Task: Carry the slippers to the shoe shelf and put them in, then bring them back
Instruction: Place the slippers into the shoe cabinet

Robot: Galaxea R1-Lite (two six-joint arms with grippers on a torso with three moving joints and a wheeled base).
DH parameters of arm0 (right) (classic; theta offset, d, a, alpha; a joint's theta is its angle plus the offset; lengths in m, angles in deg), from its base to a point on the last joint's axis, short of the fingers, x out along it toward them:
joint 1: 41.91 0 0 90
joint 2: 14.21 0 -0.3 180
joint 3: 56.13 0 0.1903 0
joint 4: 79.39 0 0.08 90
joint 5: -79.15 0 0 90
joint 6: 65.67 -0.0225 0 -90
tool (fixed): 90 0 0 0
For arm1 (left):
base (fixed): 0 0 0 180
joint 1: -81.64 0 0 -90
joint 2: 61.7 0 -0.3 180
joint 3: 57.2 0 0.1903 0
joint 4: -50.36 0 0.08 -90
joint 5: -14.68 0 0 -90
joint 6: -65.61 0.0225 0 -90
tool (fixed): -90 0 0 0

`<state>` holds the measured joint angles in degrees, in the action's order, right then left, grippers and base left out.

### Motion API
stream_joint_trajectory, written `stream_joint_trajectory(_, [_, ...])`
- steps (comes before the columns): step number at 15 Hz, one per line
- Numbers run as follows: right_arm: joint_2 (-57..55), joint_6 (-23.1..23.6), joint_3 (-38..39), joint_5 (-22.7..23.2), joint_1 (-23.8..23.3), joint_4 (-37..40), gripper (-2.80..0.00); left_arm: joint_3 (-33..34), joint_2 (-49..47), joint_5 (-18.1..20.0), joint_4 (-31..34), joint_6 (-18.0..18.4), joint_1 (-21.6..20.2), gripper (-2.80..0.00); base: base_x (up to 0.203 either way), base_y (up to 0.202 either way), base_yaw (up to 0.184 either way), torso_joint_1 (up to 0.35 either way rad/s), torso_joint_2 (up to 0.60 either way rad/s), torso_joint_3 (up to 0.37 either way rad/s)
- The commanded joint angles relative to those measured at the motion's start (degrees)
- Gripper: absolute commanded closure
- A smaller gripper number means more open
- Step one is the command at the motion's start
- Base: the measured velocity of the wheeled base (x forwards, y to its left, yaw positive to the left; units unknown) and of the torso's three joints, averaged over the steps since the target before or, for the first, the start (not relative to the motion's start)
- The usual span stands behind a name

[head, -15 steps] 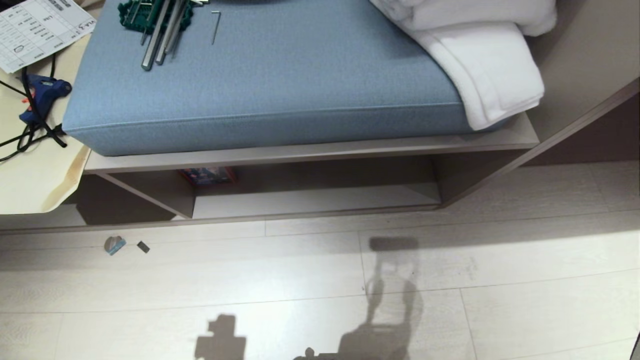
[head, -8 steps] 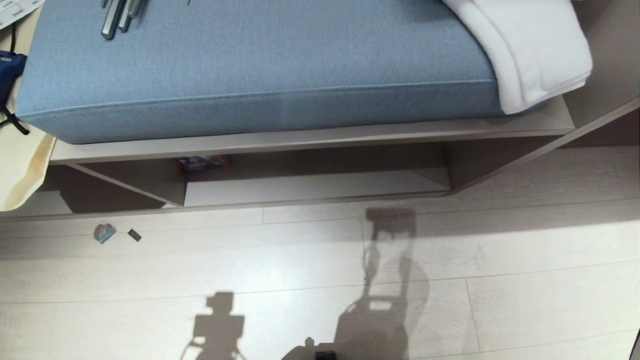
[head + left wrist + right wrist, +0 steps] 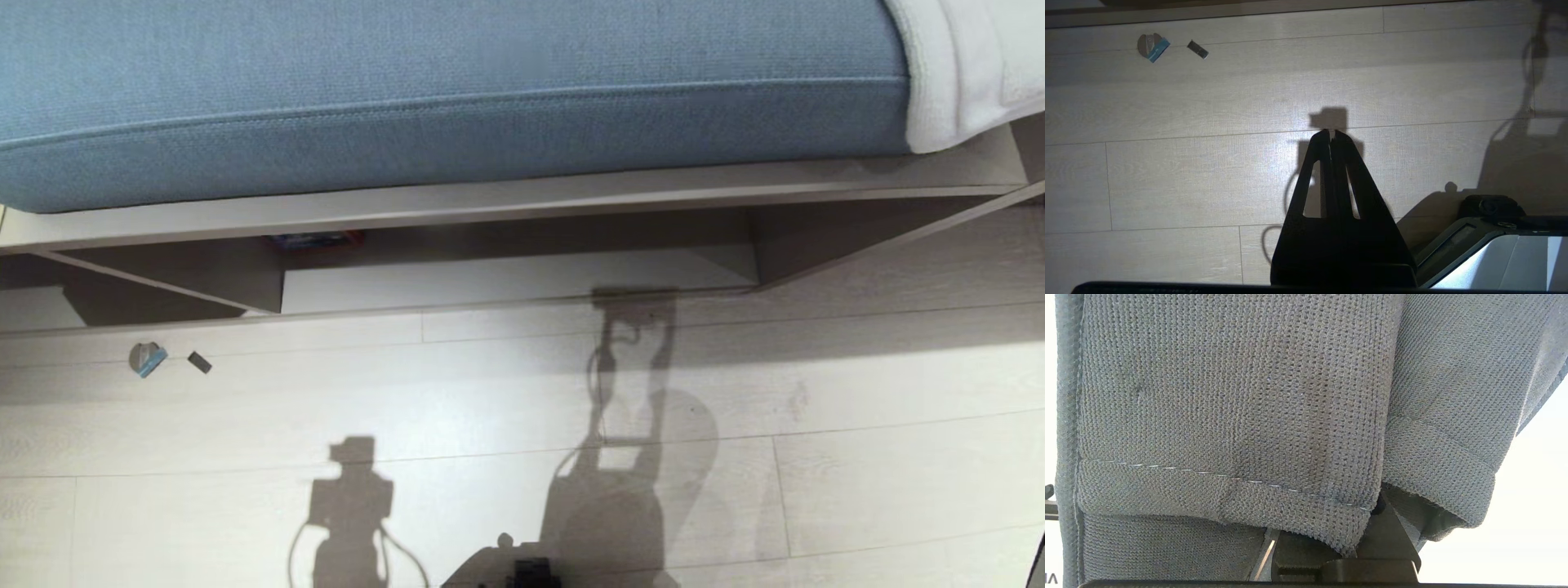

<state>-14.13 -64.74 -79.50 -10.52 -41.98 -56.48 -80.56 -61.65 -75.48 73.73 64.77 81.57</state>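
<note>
Grey knit fabric of the slippers [image 3: 1229,408] fills the right wrist view, two straps side by side. My right gripper [image 3: 1327,539] is shut on them, its dark fingers [image 3: 1390,535] mostly covered by the cloth. The shoe shelf [image 3: 522,282] is the low open compartment under the bench, straight ahead in the head view, with a pale base board. My left gripper [image 3: 1331,132] hangs shut and empty over the floor. Neither gripper shows in the head view; only their shadows fall on the floor.
A blue cushion [image 3: 449,90] lies on the bench top, with a white towel [image 3: 963,73] at its right end. A small red and blue box [image 3: 314,240] sits at the back left of the shelf. Two small scraps [image 3: 147,358] lie on the floor.
The whole head view has shifted: the bench now looks larger and higher in the picture, and the tools on the cushion have left the view. The camera moved, not the things.
</note>
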Motion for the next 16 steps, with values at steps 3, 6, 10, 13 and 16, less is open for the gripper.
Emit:
stream_joint_trajectory(3, [0.01, 0.04, 0.09, 0.02, 0.0, 0.02, 0.0, 0.0, -0.04, -0.02, 0.0, -0.02, -0.01, 0.0, 0.0, 0.0, 0.0, 0.002, 0.0, -0.196])
stream_joint_trajectory(6, [0.01, 0.04, 0.09, 0.02, 0.03, 0.02, 0.0, 0.0, -0.04, -0.02, 0.0, -0.04, -0.01, 0.0, 0.0, 0.0, 0.0, 0.002, 0.0, -0.201])
stream_joint_trajectory(10, [0.01, 0.04, 0.09, 0.02, -0.01, 0.02, 0.0, 0.0, -0.04, -0.02, 0.0, -0.01, -0.01, 0.0, 0.0, 0.0, 0.0, 0.003, 0.0, -0.193])
stream_joint_trajectory(13, [0.01, 0.04, 0.09, 0.02, 0.04, 0.02, 0.0, 0.0, -0.04, -0.02, 0.0, -0.04, -0.01, 0.0, 0.0, 0.0, 0.0, 0.002, 0.0, -0.197])
stream_joint_trajectory(16, [-0.15, 0.43, -1.13, 0.23, 0.16, 0.15, 0.0, 0.0, -0.04, -0.02, 0.0, -0.04, -0.01, 0.0, 0.0, 0.0, 0.0, -0.001, 0.0, -0.177])
